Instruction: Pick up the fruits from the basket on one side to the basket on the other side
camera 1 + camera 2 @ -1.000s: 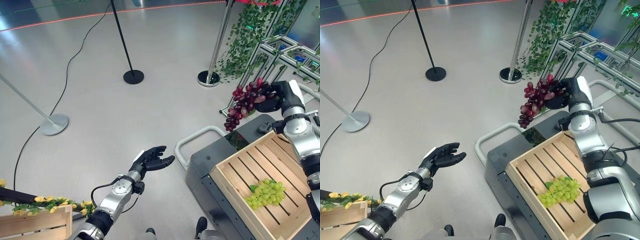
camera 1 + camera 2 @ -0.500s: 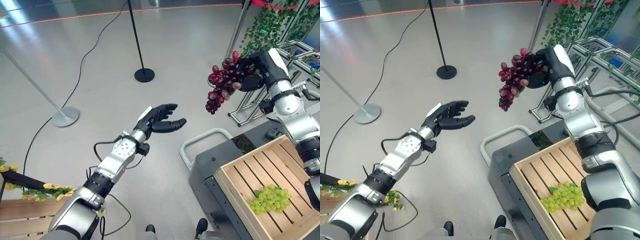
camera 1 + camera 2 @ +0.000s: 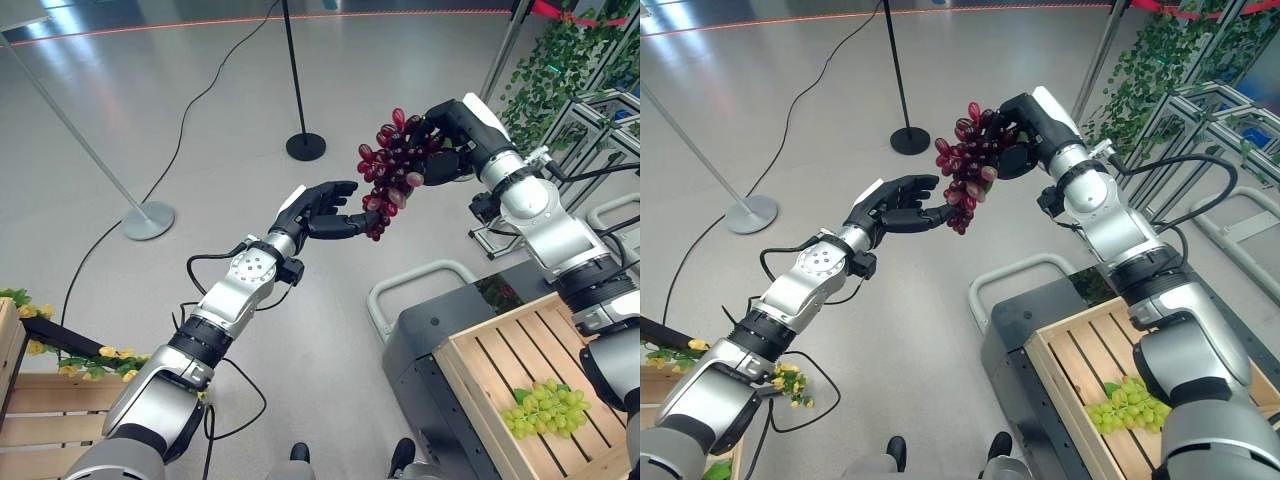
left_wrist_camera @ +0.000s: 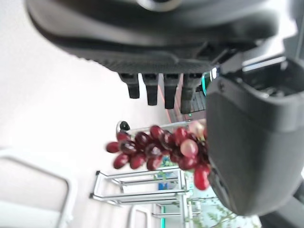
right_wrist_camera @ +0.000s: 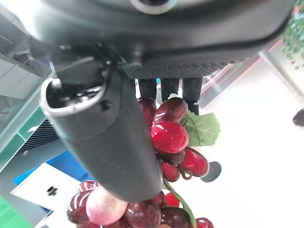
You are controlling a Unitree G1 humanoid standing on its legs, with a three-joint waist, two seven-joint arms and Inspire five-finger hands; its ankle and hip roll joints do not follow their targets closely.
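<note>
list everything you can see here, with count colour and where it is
red grapes: one bunch, dark red, held up in the air over the floor, between the two hands
green grapes: one bunch, pale green, lying in the right crate
right crate: one, light wood, slatted, on the grey cart at the right
grey cart: one, dark grey with a pale handle, lower right
left crate: one, light wood, trimmed with yellow flowers and leaves, lower left
barrier posts: several, one black and the others silver, standing on the grey floor
ivy: green, hanging on metal frames, upper right
left hand: dark, fingers open, just left of the red grapes' lower end
right hand: dark, closed on the red grapes
</note>
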